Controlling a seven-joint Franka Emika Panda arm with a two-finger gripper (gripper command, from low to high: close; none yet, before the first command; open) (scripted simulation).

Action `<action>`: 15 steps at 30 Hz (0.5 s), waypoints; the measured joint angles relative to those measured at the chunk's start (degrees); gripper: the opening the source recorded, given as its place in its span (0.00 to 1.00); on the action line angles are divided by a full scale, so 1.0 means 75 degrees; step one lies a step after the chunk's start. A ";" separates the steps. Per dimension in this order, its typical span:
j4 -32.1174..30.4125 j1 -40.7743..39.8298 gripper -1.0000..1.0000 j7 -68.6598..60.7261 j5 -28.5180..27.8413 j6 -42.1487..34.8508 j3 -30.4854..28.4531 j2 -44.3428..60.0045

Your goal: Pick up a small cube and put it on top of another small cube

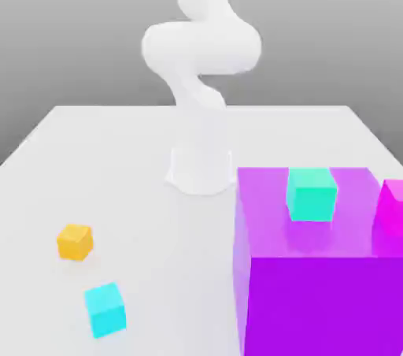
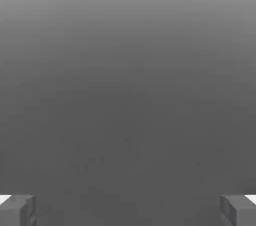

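- The gripper (image 2: 128, 211) has its fingers spread wide, with nothing between them.
- The cyan cube (image 1: 105, 310) lies on the table, well apart from the block (image 1: 319, 299), toward the exterior view's left; it is clear of the gripper, though in which direction from it I cannot tell.
- The pink cube (image 1: 391, 206) sits on top of the block, near its side at the exterior view's right, partly cut off by the picture's edge.
- The teal cube (image 1: 312, 195) is also on the block, apart from the pink cube.
- The orange cube (image 1: 75, 242) is on the table, to the exterior view's left of the block.
- The arm (image 1: 201, 51) stands upright behind the block.
- The table (image 1: 165, 268) is pale and plain under the block; behind it the background (image 1: 71, 24) is grey.
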 joint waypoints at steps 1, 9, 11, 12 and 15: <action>-0.0072 -0.0179 0.50 0.0283 -0.0071 0.0131 0.0075 0.0302; -0.0604 -0.1344 0.50 0.2418 -0.0635 0.1092 0.0439 0.2556; -0.0735 -0.1562 0.50 0.2938 -0.0766 0.1329 0.0449 0.3114; -0.0800 -0.1656 0.50 0.3194 -0.0820 0.1446 0.0439 0.3393; -0.0999 -0.1906 0.50 0.3918 -0.0940 0.1810 0.0376 0.4223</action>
